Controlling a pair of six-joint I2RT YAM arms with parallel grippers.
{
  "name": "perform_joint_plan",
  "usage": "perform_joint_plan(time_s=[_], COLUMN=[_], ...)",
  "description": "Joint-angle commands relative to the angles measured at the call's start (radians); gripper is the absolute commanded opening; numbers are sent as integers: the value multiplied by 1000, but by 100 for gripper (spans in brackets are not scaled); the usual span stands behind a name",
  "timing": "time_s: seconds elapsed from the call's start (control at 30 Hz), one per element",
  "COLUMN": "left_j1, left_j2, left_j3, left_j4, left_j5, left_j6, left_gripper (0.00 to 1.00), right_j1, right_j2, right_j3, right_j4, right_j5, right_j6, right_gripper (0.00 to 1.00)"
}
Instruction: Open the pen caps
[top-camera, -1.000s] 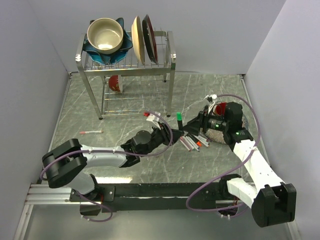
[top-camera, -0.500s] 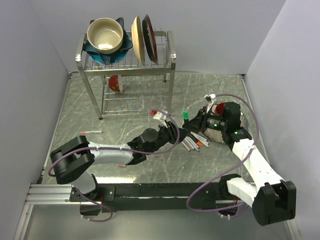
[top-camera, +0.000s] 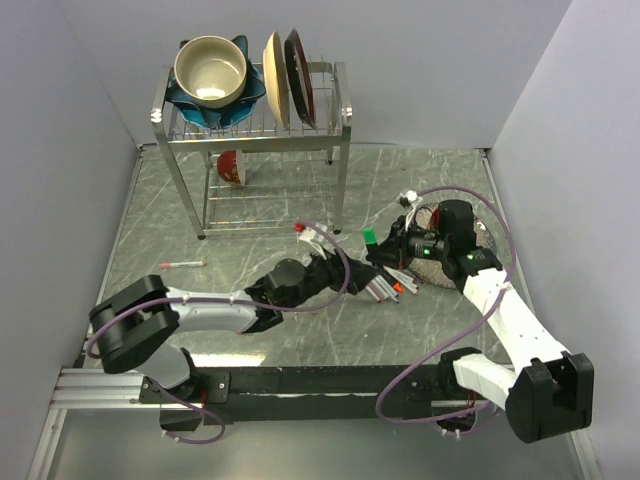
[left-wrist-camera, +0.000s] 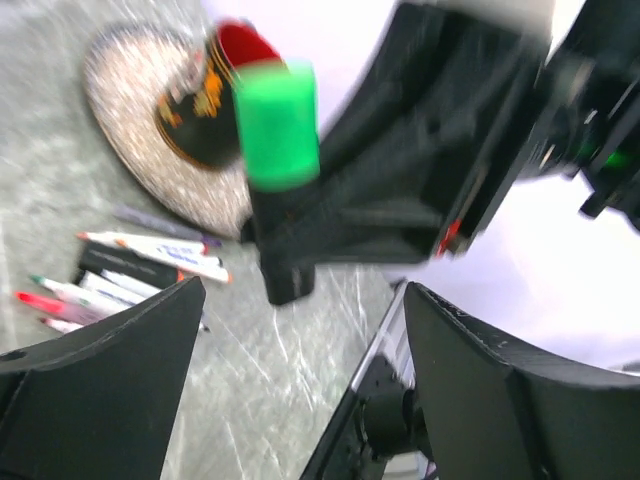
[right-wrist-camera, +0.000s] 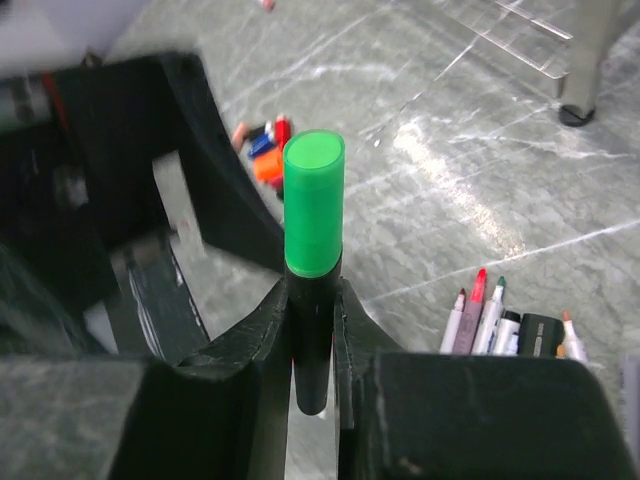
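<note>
- One black pen (right-wrist-camera: 312, 352) stands upright, a little right of the worktop's (top-camera: 250, 335) middle. The right gripper (right-wrist-camera: 312, 300) holds it, fingers clenched on the barrel.
- One green cap (right-wrist-camera: 314, 200) sits on that pen's top end, above the fingers, with nothing touching it.
- The left gripper (top-camera: 345, 268) reaches in from the near-left corner to just beside the held pen. Its two fingers (left-wrist-camera: 105, 385) are spread wide with nothing between them, clear of both pen and cap.
- A bundle of uncapped pens (right-wrist-camera: 480, 305) lies side by side on the worktop close under the two grippers. It has about six bare tips, among them one red, one green and one orange. The overlap prevents an exact count.
- A small cluster of loose caps (right-wrist-camera: 265, 150) lies on the surface beyond the left gripper. One red, one blue and one orange are clear, and a fourth is too small to tell.
- One lone pen (top-camera: 182, 264) lies flat well apart from the rest, near the left edge.
- One dish rack (top-camera: 186, 190) stands toward the far-left corner. It carries one cream bowl (top-camera: 210, 70) in a blue dish (top-camera: 250, 97), two plates (top-camera: 275, 65) on edge, and one red bowl (top-camera: 230, 166) on the lower tier.
- One speckled mat (left-wrist-camera: 140, 120) lies near the right edge with one red-and-black bowl (left-wrist-camera: 215, 95) on it.
</note>
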Motion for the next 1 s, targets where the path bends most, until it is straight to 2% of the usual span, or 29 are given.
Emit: perform_joint_plan(time_s=[0.0,0.13,0.2,0.23,0.4,0.63,0.73,0.8,0.9,0.93,0.97], left_j1=[63,92,98,100,103,115,113,115,120,121,126], left_j2=[-73,-58,-44,-27,5,51,74,86,94,90,80], left_j3=[-19,-9,4,8,16,17,27,34,47,48,45], left_j4=[81,101,138,155,253,369,403,414,431,435,434], left_j5=[31,70,108,131,241,399,456,492,525,528,527], left_j6=[-36,-49,-45,-37,16,46,49,53,58,61,66], left_gripper=[86,82,75,71,64,44,40,33,13,1,1], right_j1=[4,4,4,5,5,5,4,4,4,5,5], right_j2=[47,85,93,94,100,110,113,113,117,120,125], right_j3=[79,118,127,133,145,159,164,164,165,165,165], right_j4=[-163,-284,-336,-348,-407,-451,-468,-476,-491,-494,-508], right_j5=[-134,-208,-228,-241,-275,-321,-338,-344,-352,-355,-354], right_j6=[-234,-380,-439,-452,-516,-562,-579,-587,-602,-605,-624], right_gripper=[0,0,0,0,0,0,0,0,0,0,0])
